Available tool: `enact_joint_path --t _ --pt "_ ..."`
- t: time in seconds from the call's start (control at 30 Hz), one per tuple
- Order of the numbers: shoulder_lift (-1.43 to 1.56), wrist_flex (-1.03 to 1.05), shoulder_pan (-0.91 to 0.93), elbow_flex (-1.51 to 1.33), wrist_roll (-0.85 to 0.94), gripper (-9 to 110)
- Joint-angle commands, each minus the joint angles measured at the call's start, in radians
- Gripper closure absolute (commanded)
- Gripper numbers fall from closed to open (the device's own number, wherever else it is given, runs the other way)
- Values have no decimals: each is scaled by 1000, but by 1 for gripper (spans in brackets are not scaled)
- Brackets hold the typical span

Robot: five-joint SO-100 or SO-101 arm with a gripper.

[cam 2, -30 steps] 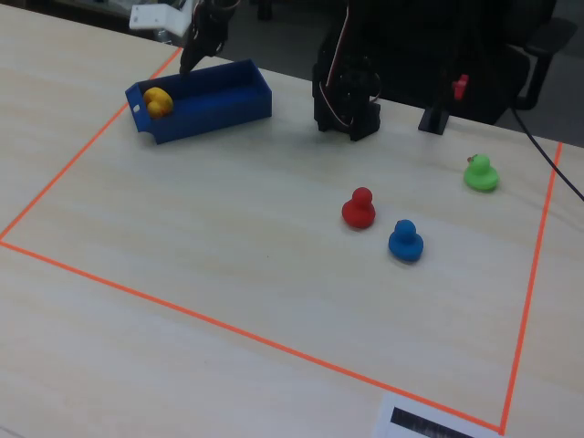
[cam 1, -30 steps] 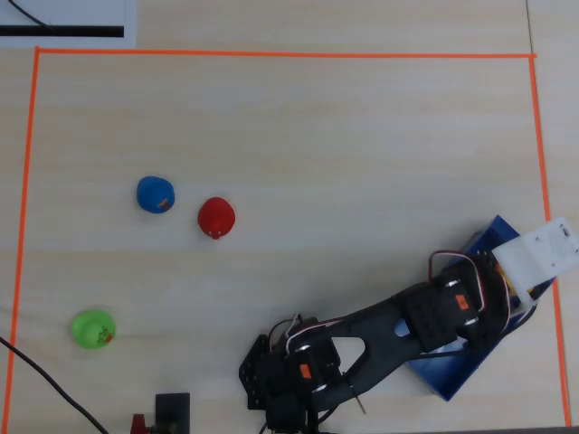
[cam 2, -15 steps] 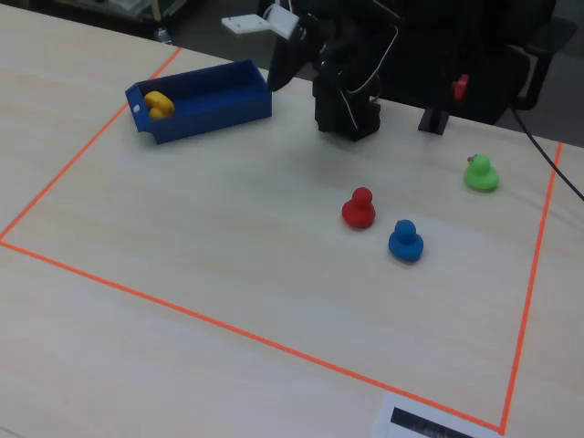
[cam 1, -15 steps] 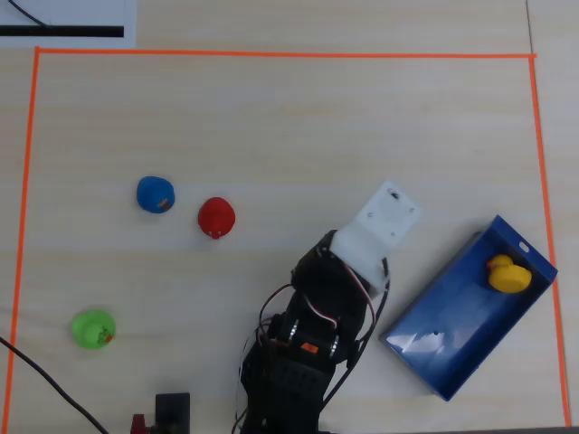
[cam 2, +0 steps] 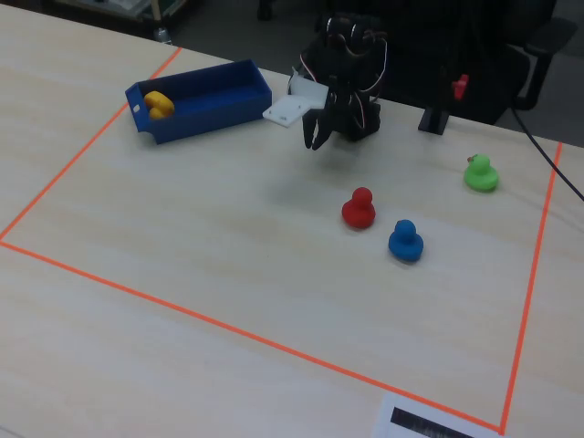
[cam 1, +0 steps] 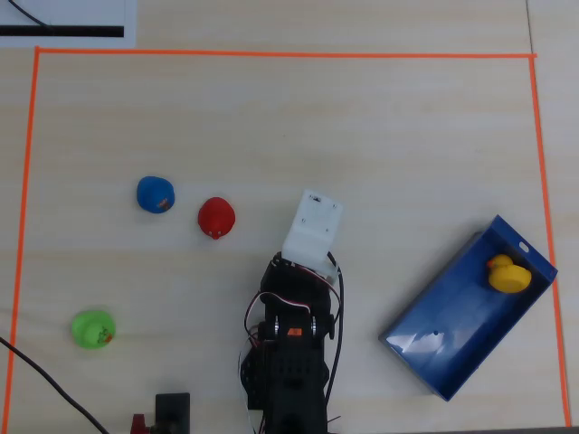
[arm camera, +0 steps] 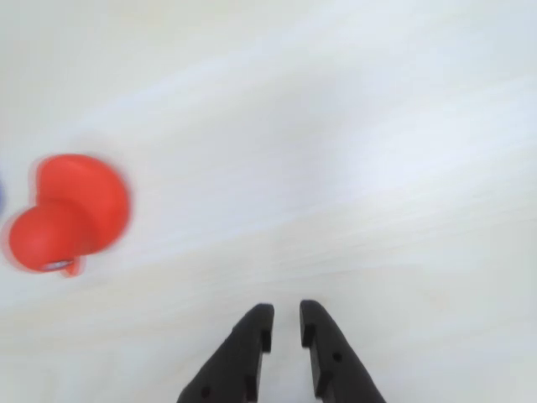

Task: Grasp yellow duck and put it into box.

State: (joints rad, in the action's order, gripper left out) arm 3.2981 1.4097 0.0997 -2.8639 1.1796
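Observation:
The yellow duck (cam 1: 508,274) lies inside the blue box (cam 1: 452,334), at the end with the slot. In the fixed view the duck (cam 2: 158,103) is in the left end of the box (cam 2: 210,114). My gripper (arm camera: 286,315) hangs above bare table with its black jaws nearly together and nothing between them. In the fixed view the gripper (cam 2: 317,141) points down, to the right of the box and well apart from it. In the overhead view the white wrist housing (cam 1: 312,226) hides the jaws.
A red duck (cam 1: 216,218) stands left of the arm and shows in the wrist view (arm camera: 71,214). A blue duck (cam 1: 155,194) and a green duck (cam 1: 93,328) stand farther left. Orange tape (cam 1: 271,53) borders the work area. The arm base (cam 1: 289,362) is at the bottom edge.

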Motion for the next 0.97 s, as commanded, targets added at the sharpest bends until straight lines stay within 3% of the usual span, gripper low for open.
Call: enact_joint_path --t 0.0,0.2,0.93 --pt "11 -26 -6 -44 6 101" --pt "11 -109 0 -247 37 101" --pt "11 -107 31 -247 29 101"
